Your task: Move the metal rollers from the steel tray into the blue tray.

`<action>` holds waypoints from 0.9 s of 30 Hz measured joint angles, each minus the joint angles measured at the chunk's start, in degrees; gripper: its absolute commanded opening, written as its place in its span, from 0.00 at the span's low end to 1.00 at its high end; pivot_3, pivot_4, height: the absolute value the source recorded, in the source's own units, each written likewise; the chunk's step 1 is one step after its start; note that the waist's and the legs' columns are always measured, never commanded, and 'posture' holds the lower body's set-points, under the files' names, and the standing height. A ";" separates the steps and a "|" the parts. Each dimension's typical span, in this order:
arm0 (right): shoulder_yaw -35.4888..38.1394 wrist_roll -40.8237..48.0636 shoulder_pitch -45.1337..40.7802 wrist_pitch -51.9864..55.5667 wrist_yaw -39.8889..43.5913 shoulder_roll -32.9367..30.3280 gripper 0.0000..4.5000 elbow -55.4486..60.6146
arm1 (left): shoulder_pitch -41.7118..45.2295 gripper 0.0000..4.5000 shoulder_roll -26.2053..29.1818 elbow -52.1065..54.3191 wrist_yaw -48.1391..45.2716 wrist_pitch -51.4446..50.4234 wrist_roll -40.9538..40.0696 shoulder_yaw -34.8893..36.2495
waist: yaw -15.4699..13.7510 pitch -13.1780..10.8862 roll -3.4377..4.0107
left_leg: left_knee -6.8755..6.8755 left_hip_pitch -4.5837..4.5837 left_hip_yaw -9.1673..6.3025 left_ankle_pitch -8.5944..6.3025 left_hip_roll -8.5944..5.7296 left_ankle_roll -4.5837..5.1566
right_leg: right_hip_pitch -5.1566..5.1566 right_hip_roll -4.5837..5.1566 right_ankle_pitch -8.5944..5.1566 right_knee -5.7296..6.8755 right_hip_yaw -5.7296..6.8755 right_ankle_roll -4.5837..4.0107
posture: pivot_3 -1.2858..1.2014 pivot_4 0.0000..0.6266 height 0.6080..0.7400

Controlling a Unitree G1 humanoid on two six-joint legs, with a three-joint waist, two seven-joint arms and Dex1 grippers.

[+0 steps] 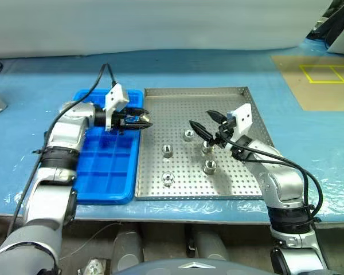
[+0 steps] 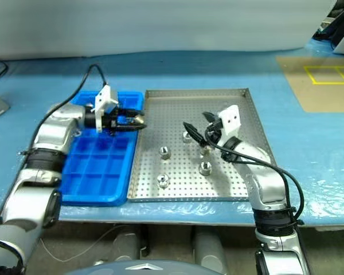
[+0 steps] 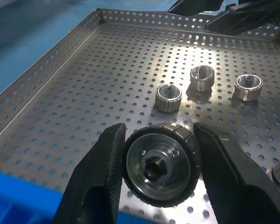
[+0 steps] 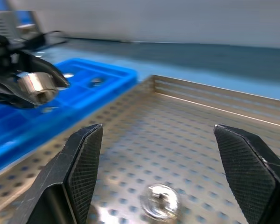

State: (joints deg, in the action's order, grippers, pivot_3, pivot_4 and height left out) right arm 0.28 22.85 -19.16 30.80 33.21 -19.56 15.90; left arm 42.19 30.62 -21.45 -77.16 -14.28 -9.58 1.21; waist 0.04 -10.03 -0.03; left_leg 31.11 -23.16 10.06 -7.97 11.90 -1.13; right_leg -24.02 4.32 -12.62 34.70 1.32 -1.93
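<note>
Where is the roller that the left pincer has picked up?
The roller is clamped in the left pincer, held in the air over the seam between the blue tray and the steel tray's left rim, near their far ends.

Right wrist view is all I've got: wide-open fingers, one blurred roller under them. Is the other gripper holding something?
Observer: Yes. The left gripper is shut on a metal roller, pinched between both fingers.
Operator: Where is it relative to the blue tray?
Observer: In the head views it sits at the blue tray's far right corner, by the edge it shares with the steel tray.
Operator: How many rollers left in the steel tray?
Observer: Five lie loose on the perforated floor; the nearest to the robot is at.
Operator: And my gripper?
Observer: The right gripper is open above that tray, near the roller at, holding nothing.
</note>
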 measured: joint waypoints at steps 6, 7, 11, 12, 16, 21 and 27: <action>-5.86 3.61 -9.57 2.25 13.49 -2.40 0.89 -5.60 | -12.28 0.52 6.17 18.70 7.57 -9.64 -5.09 6.69 | -2.28 -0.01 0.02 | -0.03 0.11 -0.06 0.13 0.03 -0.23 | -0.01 0.00 0.00 0.18 0.08 0.00 | 0.55 0.24 1.00; -7.17 3.80 -11.50 2.19 15.80 -2.15 0.89 -7.44 | -14.94 0.52 6.69 21.74 9.42 -11.24 -5.98 8.22 | -2.65 -0.02 0.03 | -0.05 0.09 -0.06 0.13 0.03 -0.24 | -0.02 0.00 -0.01 0.19 0.09 -0.01 | 0.57 0.24 1.00; -11.29 3.63 -17.74 0.57 22.99 0.23 0.89 -14.74 | -25.15 0.52 7.71 30.36 16.11 -15.54 -8.21 13.66 | -3.95 -0.02 0.02 | -0.10 -0.05 -0.08 0.13 0.04 -0.23 | -0.15 -0.01 -0.02 0.14 0.11 -0.02 | 0.61 0.24 1.00; -12.11 3.37 -18.84 -0.21 24.32 0.87 0.89 -16.40 | -27.32 0.52 7.73 31.82 17.80 -16.23 -8.42 14.94 | -4.26 -0.02 0.02 | -0.10 -0.08 -0.09 0.12 0.04 -0.23 | -0.16 -0.01 -0.04 0.14 0.14 -0.05 | 0.62 0.24 1.00; -14.05 2.09 -22.33 -3.26 28.18 3.63 0.89 -22.13 | -33.99 0.52 7.70 34.81 25.08 -18.54 -8.72 20.14 | -6.40 -0.02 0.01 | -0.11 -0.15 -0.13 0.13 0.04 -0.23 | -0.19 0.00 -0.06 0.14 0.19 -0.07 | 0.65 0.24 1.00; -14.59 1.31 -23.87 -5.07 31.13 5.09 0.89 -24.92 | -40.07 0.52 6.18 38.70 30.88 -19.89 -10.67 23.65 | -9.10 -0.02 -0.03 | -0.09 -0.13 -0.18 0.13 0.04 -0.24 | -0.16 0.03 -0.06 0.16 0.17 -0.06 | 0.66 0.24 1.00; -15.10 0.32 -23.90 -5.38 31.95 6.24 0.89 -25.14 | -41.82 0.52 3.14 38.82 35.13 -19.67 -11.85 23.33 | -10.54 -0.02 -0.04 | -0.09 -0.10 -0.25 0.17 0.04 -0.31 | -0.16 0.01 -0.06 0.23 0.17 -0.05 | 0.65 0.24 1.00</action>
State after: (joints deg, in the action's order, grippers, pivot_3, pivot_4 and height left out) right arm -14.81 23.17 -43.07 25.42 65.16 -13.32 -9.24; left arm 0.37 33.77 17.37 -42.02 -33.96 -21.43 24.54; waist -10.50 -10.05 -0.06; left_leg 31.02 -23.27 9.81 -7.81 11.94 -1.43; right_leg -24.18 4.33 -12.68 34.92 1.49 -1.98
